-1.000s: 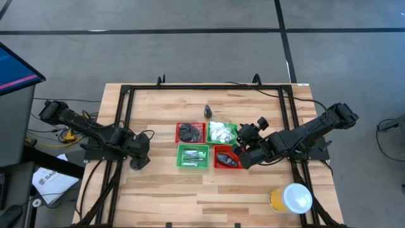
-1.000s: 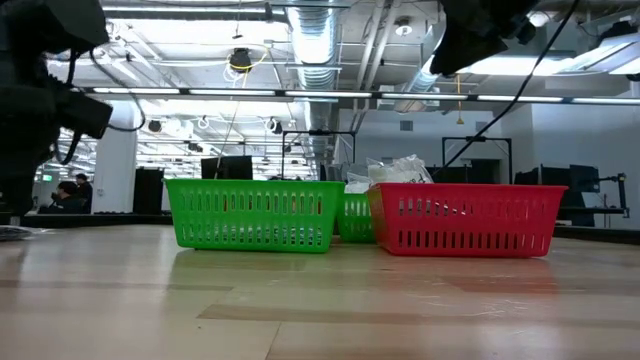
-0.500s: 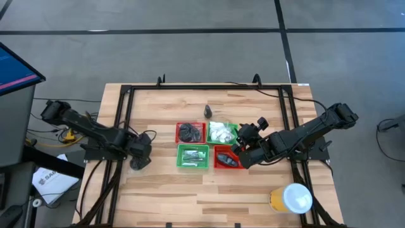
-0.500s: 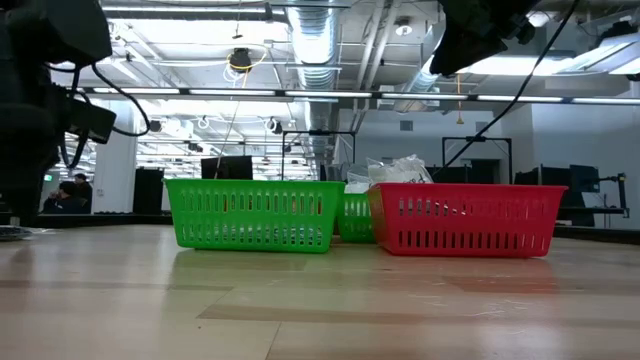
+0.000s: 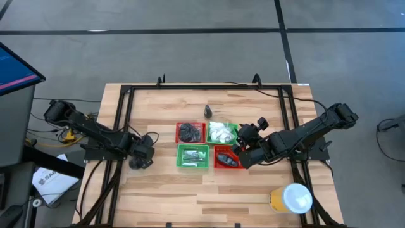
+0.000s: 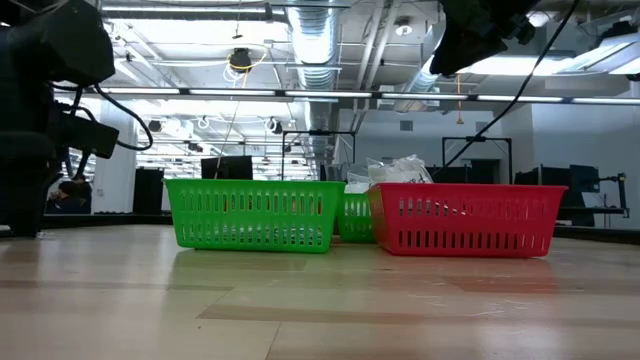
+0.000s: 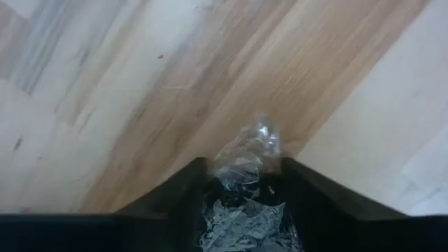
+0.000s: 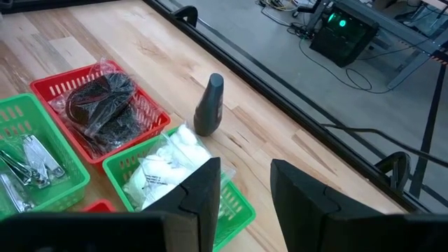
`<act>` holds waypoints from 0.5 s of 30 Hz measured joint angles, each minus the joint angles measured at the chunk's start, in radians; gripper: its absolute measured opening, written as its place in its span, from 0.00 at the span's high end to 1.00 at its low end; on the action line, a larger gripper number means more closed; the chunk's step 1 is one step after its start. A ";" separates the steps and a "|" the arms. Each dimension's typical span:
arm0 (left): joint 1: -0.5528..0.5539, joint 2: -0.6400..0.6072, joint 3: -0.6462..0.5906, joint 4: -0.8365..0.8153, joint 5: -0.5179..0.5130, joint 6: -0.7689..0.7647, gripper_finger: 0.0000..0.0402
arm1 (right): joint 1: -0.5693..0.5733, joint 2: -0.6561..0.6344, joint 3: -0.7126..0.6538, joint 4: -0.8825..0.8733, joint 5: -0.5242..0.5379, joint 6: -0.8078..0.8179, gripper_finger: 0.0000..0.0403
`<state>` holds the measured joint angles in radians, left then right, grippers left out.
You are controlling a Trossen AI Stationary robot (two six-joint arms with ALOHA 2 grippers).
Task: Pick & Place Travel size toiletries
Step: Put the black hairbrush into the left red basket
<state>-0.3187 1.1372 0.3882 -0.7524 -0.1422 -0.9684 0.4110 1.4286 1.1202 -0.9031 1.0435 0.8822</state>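
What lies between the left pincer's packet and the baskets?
Nothing visible. The left pincer is closing around a crinkly packet on bare table; only open wood separates it from the baskets.

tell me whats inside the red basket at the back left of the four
The red basket holds black coiled pieces sealed in clear crinkly plastic. They cover the floor, so anything beneath cannot be seen.

left gripper [image 5: 140, 158]: low at table's left | right gripper [image 5: 243, 151]: raised, fingers [image 8: 203, 189] apart, empty
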 joint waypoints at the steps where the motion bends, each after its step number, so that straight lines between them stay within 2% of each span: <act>1: 0.000 0.000 -0.001 -0.004 -0.002 0.000 0.59 | 0.000 0.000 0.000 0.000 0.000 0.000 0.71; 6: 0.002 -0.002 -0.001 -0.034 -0.018 0.000 0.94 | 0.000 0.000 0.000 0.000 0.000 0.000 0.71; 10: 0.002 0.002 0.026 -0.046 -0.013 0.012 0.98 | 0.000 0.000 0.000 0.000 0.000 -0.001 0.71; 13: 0.000 0.004 0.064 -0.019 0.037 0.046 1.00 | 0.000 0.000 0.000 0.000 0.000 -0.001 0.71; 15: -0.001 0.003 0.091 -0.019 0.023 0.054 1.00 | 0.000 0.000 0.000 0.000 0.000 -0.001 0.71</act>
<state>-0.3193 1.1404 0.4787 -0.7718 -0.1191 -0.9146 0.4107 1.4284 1.1202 -0.9035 1.0435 0.8810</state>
